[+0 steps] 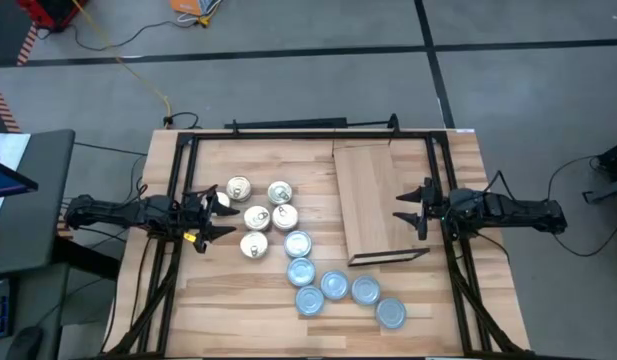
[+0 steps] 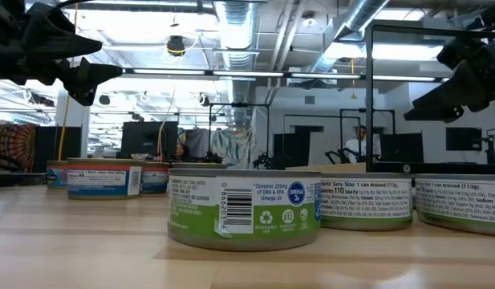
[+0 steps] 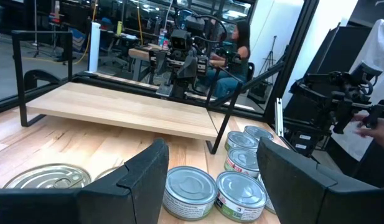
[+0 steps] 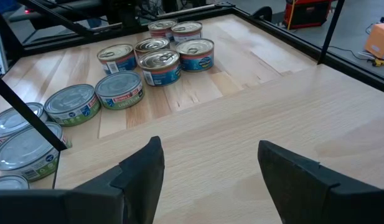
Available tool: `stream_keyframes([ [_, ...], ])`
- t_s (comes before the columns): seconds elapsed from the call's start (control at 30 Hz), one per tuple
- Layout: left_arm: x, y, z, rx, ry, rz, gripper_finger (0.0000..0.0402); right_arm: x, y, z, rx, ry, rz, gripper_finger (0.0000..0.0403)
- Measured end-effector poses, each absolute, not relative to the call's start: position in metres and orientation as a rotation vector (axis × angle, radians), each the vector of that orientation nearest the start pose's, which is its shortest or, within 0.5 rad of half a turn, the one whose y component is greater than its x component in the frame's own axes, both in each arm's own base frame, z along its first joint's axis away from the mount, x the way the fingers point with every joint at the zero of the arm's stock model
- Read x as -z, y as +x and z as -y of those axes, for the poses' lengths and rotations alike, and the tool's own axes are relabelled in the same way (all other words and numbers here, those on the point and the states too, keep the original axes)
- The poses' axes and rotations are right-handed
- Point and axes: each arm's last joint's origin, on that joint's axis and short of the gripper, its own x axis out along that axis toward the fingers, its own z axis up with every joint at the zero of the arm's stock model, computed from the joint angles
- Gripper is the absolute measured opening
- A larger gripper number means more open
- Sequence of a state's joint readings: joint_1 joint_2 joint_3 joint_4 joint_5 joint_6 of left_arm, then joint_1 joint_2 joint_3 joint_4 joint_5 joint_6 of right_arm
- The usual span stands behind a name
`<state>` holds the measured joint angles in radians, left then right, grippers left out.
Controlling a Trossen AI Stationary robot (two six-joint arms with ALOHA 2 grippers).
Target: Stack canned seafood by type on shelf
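Note:
Six cream-topped tins [image 1: 260, 215] with pull tabs stand clustered left of the table's middle, seen also in the right wrist view [image 4: 160, 59]. Several silvery-blue-topped tins [image 1: 333, 285] curve from the middle toward the near right, green-labelled in the low view [image 2: 243, 210]. The shelf [image 1: 376, 195], a light-wood board raised on dark legs [image 3: 117, 109], stands at the far right. My left gripper [image 1: 226, 215] hovers open just left of the cream tins [image 3: 213, 149]. My right gripper [image 1: 400, 210] hovers open over the shelf's right edge [image 4: 210, 146].
A black metal frame [image 1: 288, 133] runs round the table's far and side edges. Bare wood lies at the near left [image 1: 218, 300]. A person [image 3: 238, 37] sits at a desk in the room beyond the table.

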<state>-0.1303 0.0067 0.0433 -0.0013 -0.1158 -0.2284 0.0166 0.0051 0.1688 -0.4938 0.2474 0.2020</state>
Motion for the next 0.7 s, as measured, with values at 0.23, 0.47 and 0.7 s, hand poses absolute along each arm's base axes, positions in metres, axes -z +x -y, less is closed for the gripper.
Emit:
stream_keyframes([
  [0.23, -0.180, 0.095, 0.009, 0.025, -0.345, 0.055, 0.0233, -0.176, 0.080, 0.006, 0.260, 0.181, -0.262, 0.0286],
  [0.47, -0.182, 0.094, 0.009, 0.035, -0.454, 0.078, 0.0233, -0.210, 0.084, 0.005, 0.207, 0.497, 0.120, 0.0286],
  [0.7, -0.183, 0.094, 0.008, -0.012, -0.513, 0.094, 0.0233, -0.231, 0.080, 0.005, 0.132, 0.558, 0.337, 0.0286],
])
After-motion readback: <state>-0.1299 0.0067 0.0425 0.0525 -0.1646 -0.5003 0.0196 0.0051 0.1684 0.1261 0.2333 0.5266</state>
